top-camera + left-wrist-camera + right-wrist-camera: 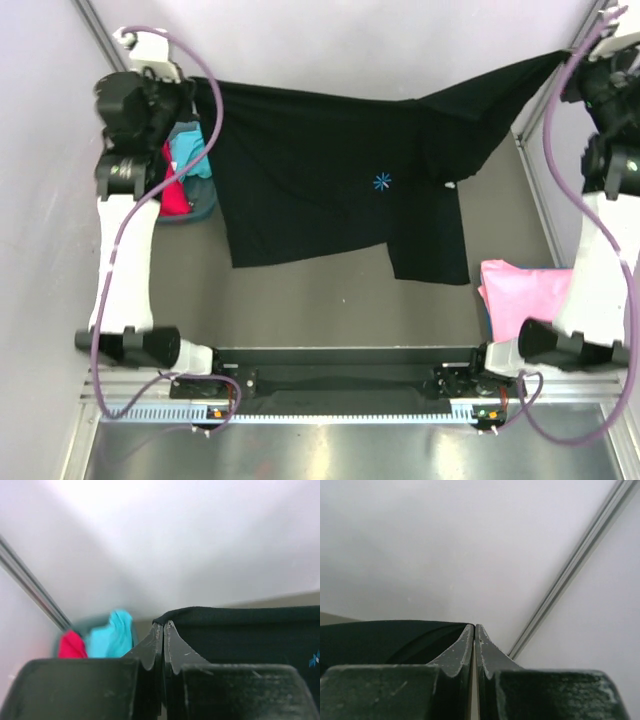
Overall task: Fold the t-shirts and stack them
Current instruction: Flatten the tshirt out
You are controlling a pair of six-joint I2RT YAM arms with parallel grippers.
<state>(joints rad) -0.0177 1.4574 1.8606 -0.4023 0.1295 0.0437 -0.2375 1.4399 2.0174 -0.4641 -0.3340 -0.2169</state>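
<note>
Grey tabletop [330, 300] lies beneath the black t-shirt [320, 190], stretched across the frame's upper half. The left gripper [163, 627] and right gripper [474, 628] each pinch its edge, jaws closed. Best lowered evenly, held taut.

Grey table [330, 300] carries a pink tee [520, 295] (right) and a bin [190, 217].

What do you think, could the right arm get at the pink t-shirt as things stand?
Probably not yet: the right end effector is shut on the black t-shirt, held at the far right. The pink t-shirt lies uncovered beside that arm's base, so releasing should suffice.
</note>
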